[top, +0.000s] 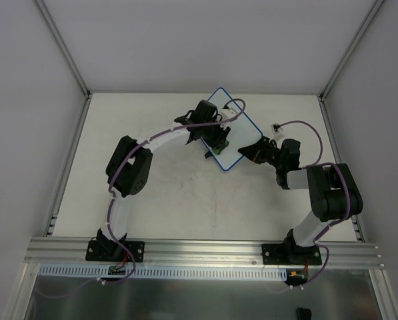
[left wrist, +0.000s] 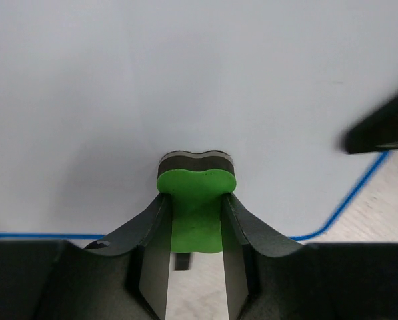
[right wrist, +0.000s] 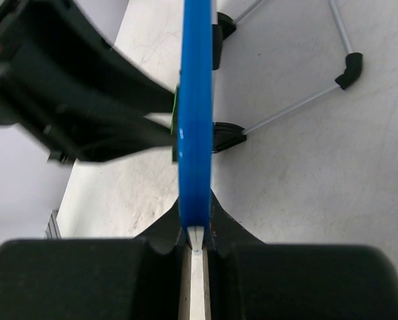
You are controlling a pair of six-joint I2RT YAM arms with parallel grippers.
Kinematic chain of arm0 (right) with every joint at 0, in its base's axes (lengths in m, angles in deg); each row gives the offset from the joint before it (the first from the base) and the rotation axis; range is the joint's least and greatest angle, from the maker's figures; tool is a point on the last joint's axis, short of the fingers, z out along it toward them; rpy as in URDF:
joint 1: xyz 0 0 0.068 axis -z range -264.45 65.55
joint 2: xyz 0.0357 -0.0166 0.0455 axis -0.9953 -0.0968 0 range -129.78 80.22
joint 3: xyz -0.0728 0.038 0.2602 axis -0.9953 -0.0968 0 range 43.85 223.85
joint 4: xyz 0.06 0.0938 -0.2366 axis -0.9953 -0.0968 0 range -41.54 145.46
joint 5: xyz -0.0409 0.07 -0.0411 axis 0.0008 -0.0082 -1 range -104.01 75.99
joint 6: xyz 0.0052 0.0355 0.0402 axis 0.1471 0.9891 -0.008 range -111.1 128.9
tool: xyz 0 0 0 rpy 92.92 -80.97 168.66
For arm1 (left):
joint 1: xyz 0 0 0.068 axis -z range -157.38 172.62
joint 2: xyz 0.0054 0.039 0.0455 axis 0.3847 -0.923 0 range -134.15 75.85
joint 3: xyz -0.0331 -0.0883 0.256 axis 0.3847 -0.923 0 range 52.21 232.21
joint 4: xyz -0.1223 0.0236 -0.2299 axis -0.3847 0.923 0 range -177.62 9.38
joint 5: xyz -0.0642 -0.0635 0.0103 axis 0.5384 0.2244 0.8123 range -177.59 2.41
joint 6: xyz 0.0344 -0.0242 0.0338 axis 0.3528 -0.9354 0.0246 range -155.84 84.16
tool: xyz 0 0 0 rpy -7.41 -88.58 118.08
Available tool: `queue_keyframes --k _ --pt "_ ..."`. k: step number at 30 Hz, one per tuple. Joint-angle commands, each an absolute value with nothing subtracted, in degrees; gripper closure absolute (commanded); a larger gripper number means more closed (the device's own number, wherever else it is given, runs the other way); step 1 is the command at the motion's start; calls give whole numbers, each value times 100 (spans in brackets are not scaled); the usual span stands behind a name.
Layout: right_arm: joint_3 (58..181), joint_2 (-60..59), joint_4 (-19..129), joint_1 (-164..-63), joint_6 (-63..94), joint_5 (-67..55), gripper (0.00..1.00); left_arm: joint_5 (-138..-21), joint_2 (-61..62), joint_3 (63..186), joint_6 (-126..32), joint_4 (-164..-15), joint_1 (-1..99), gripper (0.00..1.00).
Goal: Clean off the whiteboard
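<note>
Left fingers (left wrist: pixel 145 227), black, are closed around a green eraser (left wrist: pixel 196 183), whose dark pad presses on the white face of the whiteboard (left wrist: pixel 185 80). Right fingers (right wrist: pixel 229 237) are drawn nearly together, pinching the board's blue frame at its edge. Seen from above, the whiteboard sits toward 1 o'clock from the middle of the table (top: pixel 185 193), with the left fingers over its 8 o'clock part and the right fingers at its 4 o'clock corner.

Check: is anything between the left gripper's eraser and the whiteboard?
Nothing visible. The eraser, held in the left gripper, appears pressed straight against the whiteboard, on its white face; the right gripper clamps the board's blue edge.
</note>
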State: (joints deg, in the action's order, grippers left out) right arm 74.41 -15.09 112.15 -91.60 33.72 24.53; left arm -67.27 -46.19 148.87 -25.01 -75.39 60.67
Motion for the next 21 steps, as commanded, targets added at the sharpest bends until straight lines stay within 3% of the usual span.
queue_keyframes --k 1,11,21 --pt "7628 -1259 12182 -9323 3509 3108 100 -7239 -4764 14635 -3275 -8067 5586 100" --pt "7628 -1312 12208 -9324 3518 3099 100 -7536 -2580 12439 -4259 -9527 5110 100" --pt "7575 -1250 12243 -9315 3536 3090 100 -9276 234 10425 -6096 -7990 5058 97"
